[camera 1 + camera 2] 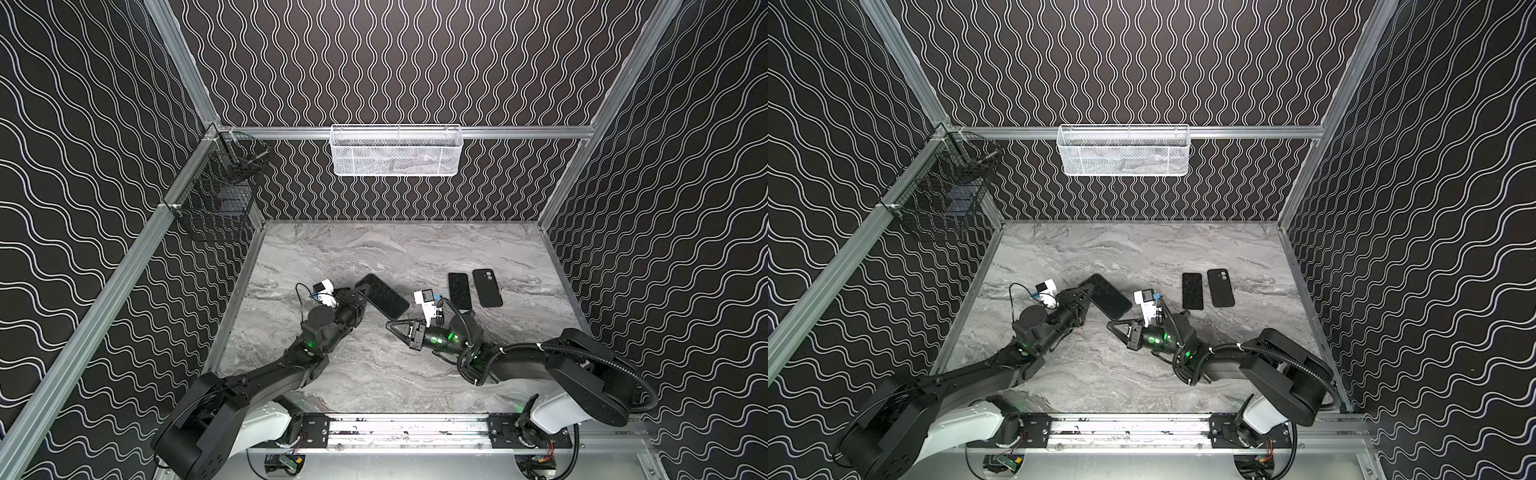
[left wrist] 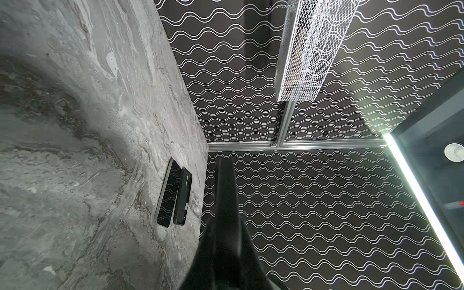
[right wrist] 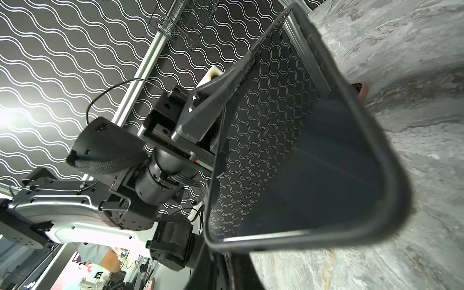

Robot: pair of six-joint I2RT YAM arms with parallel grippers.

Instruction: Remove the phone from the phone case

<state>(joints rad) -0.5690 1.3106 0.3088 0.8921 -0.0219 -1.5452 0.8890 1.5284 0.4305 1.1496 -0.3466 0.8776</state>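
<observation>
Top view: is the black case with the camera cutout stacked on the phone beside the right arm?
No, the black case lies flat on the table beside that phone, not on it.

The left fingers (image 2: 226, 216) show in their wrist view as a dark blur, cut off at the edge. In a top view they hide part of the phone (image 1: 386, 297) by the left arm. What lies in the basket (image 1: 395, 151) and the gap between the right fingers (image 1: 404, 328) cannot be made out.

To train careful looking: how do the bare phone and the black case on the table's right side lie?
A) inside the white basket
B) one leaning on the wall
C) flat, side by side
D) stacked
C: the bare phone and the black case lie flat next to each other on the table.
</observation>
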